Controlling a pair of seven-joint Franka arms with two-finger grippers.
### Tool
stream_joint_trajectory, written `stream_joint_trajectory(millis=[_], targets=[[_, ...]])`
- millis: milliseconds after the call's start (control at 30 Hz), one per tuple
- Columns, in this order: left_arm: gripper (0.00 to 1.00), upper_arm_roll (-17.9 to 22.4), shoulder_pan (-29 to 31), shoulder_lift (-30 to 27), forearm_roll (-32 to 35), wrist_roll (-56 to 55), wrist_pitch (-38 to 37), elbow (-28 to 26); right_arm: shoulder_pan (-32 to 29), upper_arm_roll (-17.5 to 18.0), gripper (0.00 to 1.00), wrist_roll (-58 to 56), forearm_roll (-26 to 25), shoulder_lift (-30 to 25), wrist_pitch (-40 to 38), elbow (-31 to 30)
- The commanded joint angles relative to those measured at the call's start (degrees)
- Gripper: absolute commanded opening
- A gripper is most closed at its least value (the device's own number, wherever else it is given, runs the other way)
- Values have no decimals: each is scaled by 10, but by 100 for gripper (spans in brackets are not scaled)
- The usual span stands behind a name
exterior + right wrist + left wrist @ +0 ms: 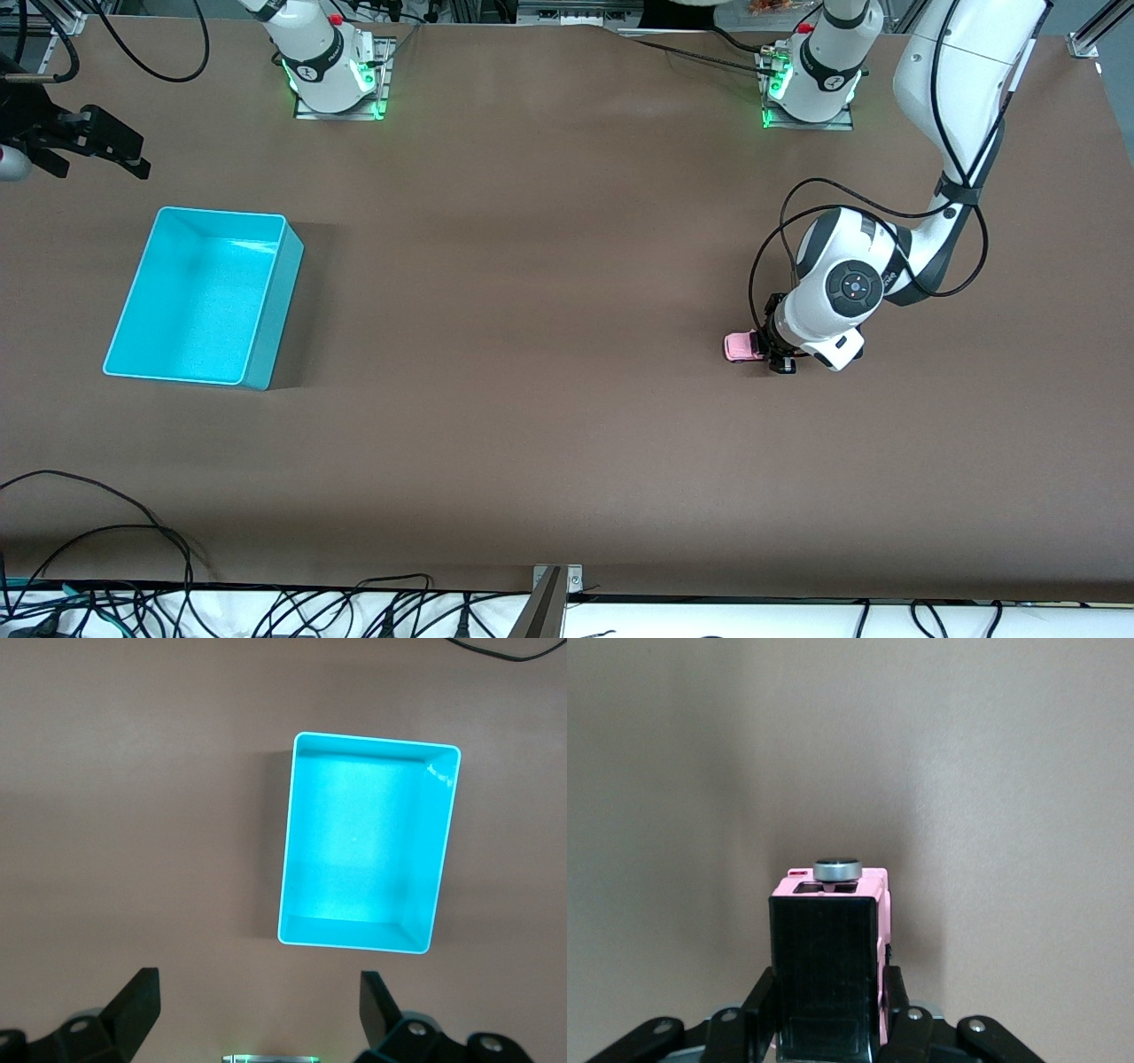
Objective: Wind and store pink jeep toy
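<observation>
Pink jeep toy point(742, 346), right of frame centre, sits clamped lengthwise in the left tool point(769, 347), well apart from the cyan bin point(266, 310) at frame left, where the right tool point(257, 1005) hangs spread apart.

The whole table point(567, 443) is seen from a high camera facing the two arm bases. The left wrist view is taken low, looking down at the tabletop, and has at its lower centre the pink jeep toy point(831, 966), also seen from the front point(742, 346). The right wrist view is aimed down from higher up at the cyan bin point(366, 843), shared with the front view point(205, 295).
</observation>
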Motion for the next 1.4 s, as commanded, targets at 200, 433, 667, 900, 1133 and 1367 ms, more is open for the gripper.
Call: stream_joint_trajectory(millis=[200, 433, 667, 900, 1133, 1367], targets=[[4, -1, 59, 2, 40, 43, 13, -17, -4, 0, 100, -5, 4, -3, -7, 1], [4, 2, 107, 4, 77, 62, 13, -16, -5, 0, 100, -5, 4, -3, -6, 1], [4, 2, 152, 12, 102, 109, 13, -13, -5, 0, 100, -5, 4, -3, -6, 1], [4, 2, 185, 12, 105, 150, 14, -10, -5, 0, 100, -5, 4, -3, -6, 1], [6, 2, 199, 17, 126, 154, 14, -9, -5, 0, 100, -5, 4, -3, -6, 1], [100, 2, 203, 15, 126, 159, 14, -3, -4, 1, 100, -4, 5, -3, -6, 1]])
